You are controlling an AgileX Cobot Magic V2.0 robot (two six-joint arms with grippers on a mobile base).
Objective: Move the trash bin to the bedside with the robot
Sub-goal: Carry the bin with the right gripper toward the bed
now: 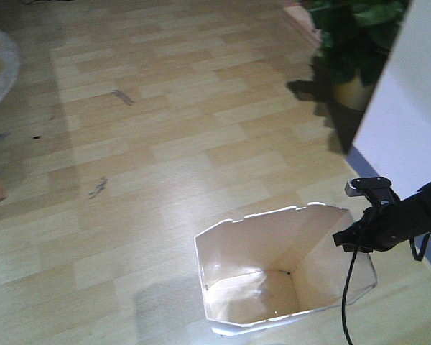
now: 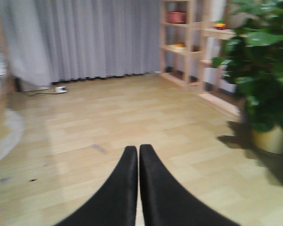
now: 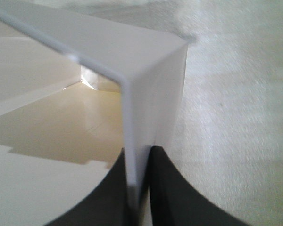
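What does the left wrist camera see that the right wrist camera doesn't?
Only the left wrist view shows grey curtains, wooden shelves, a leafy potted plant, and the left gripper shut on nothing. Only the right wrist view shows the white trash bin, its thin wall pinched by the right gripper, with the cream inside visible. Both show light wooden floor and two black fingers at the bottom edge.
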